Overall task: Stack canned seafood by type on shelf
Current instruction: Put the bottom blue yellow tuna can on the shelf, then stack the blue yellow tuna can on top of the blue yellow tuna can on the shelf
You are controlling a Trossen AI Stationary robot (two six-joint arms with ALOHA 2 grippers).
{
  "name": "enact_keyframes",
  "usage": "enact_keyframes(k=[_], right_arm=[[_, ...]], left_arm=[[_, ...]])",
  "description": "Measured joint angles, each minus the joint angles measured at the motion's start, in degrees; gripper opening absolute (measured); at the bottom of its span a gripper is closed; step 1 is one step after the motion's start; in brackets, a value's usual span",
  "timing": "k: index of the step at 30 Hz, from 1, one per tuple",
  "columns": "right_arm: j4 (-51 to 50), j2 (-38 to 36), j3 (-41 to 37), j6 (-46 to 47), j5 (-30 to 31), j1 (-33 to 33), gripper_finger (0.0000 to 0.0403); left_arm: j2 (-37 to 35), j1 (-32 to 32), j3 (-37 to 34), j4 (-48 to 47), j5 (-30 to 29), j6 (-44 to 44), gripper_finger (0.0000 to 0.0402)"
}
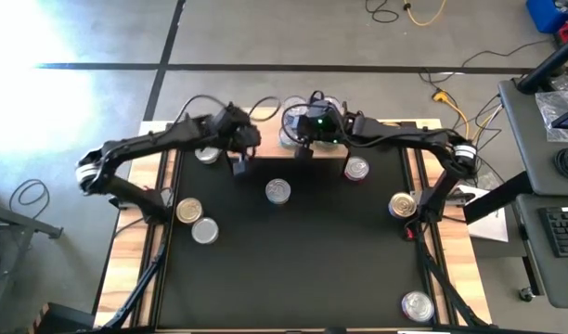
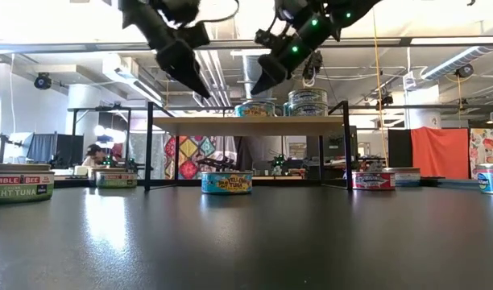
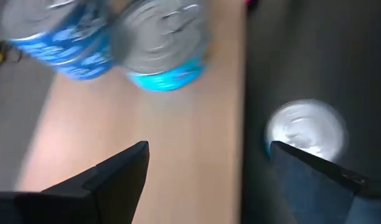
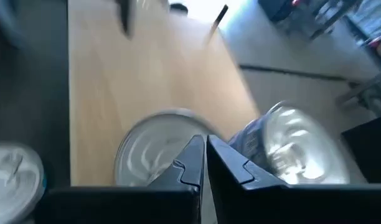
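Behind the black desk (image 1: 293,260) a workshop floor runs off with cables and a side bench. Your shelf (image 2: 250,126) stands at the desk's far edge, and only its right half carries cans: a small group (image 2: 254,109), some stacked two high, which reads as sorting by type already begun.

Your left tool (image 1: 239,165) hovers above the shelf's bare left end with its fingers (image 3: 116,171) spread and nothing between them. That side is free for another type.

Your right tool (image 4: 203,163) hangs clenched and empty just over the shelved cans, probably keeping clear.

Loose tins wait on the desk: a yellow-labelled one (image 2: 226,183) in front of the shelf, a red one (image 2: 373,179), a gold-lidded one (image 1: 188,211) at the left.
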Motion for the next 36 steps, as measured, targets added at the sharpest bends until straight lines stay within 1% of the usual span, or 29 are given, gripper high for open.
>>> enact_keyframes(k=[4, 8, 12, 15, 19, 22, 24, 27, 29, 31, 33, 36], right_arm=[[-2.07, 0.88, -0.18, -0.02, -2.05, -0.07, 0.0013], [-4.72, 1.47, -0.16, 0.28, -3.28, -0.07, 0.0013], [-6.50, 1.53, -0.11, 1.38, -2.97, -0.12, 0.0013], [-6.98, 1.53, -0.05, 1.42, -2.95, -0.13, 0.0013], [-6.93, 1.40, 0.01, 1.59, -2.68, -0.09, 0.0013], [-9.27, 1.38, 1.42, 2.51, 0.11, -0.04, 0.0013], [-12.12, 1.16, 3.10, 2.66, 0.64, 0.25, 0.0013], [-14.23, 0.32, 5.84, 3.00, 0.73, 1.66, 0.0013], [-14.77, -0.43, 7.19, 2.95, 0.66, 3.20, 0.0013], [-14.89, -1.41, 7.58, 3.61, 0.53, 4.97, 0.0013], [-15.42, -2.27, 7.59, 4.96, 0.55, 7.20, 0.0013], [-19.48, -2.74, 7.28, 8.67, 0.31, 11.51, 0.0013]], left_arm=[[-6.70, -3.02, -9.17, 7.32, 0.78, -2.30, 0.0310], [-10.39, -8.41, -14.75, 9.79, 0.57, -5.18, 0.0306], [-11.82, -14.75, -17.40, 10.03, -1.00, -10.03, 0.0306], [-11.71, -19.42, -18.58, 10.05, -2.28, -13.04, 0.0306], [-10.69, -24.14, -20.13, 9.72, -2.82, -17.22, 0.0306], [-10.13, -27.17, -21.47, 10.03, -6.30, -20.68, 0.0306], [-10.37, -28.83, -22.99, 10.05, -7.91, -23.33, 0.0306], [-11.58, -30.69, -25.64, 10.99, -8.24, -26.45, 0.0306], [-12.52, -31.07, -27.47, 14.13, -8.26, -27.10, 0.0306], [-13.13, -30.85, -29.86, 17.87, -8.66, -27.07, 0.0306], [-13.16, -30.03, -32.57, 23.47, -10.59, -26.93, 0.0306], [-12.14, -28.33, -36.41, 31.60, -13.71, -25.71, 0.0306]])
